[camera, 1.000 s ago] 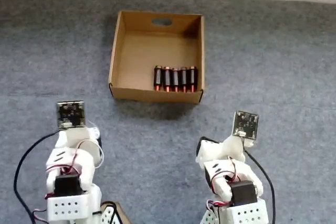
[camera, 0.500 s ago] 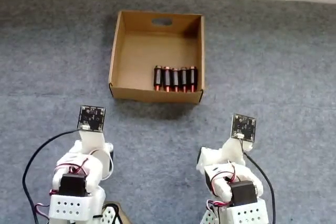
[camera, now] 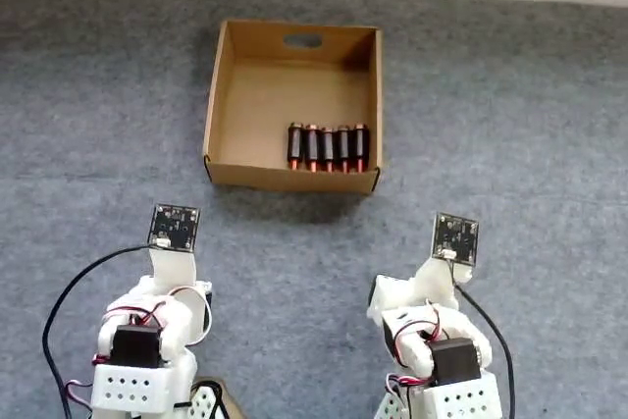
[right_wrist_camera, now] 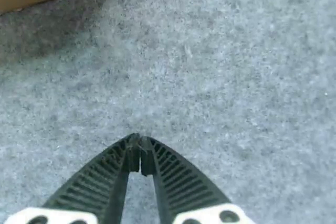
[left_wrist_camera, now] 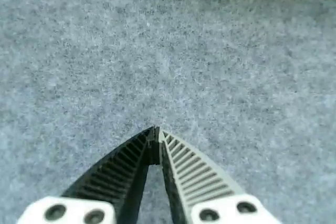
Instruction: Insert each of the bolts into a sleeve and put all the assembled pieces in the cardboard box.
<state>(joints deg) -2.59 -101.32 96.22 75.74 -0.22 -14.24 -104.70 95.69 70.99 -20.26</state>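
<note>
Both arms sit folded back, on the near side of the cardboard box (camera: 221, 95) and well apart from it. The left arm (camera: 137, 340) is drawn in toward its base, off the box's near left corner, with its wrist camera board (camera: 174, 227) tipped toward the box. The right arm (camera: 432, 336) is folded the same way, off the box's near right corner, its wrist camera board (camera: 456, 237) also facing the box.

The left gripper (left_wrist_camera: 157, 132) points down at the grey carpet (left_wrist_camera: 220, 51) with its jaws closed, tips touching, nothing between them. The right gripper (right_wrist_camera: 139, 140) is also closed tip to tip and empty over the carpet, with a corner of the box just showing beyond it.

The assembled pieces (camera: 328, 148), five of them, lie side by side in a tight row inside the box, against its near wall and toward its right side.
</note>
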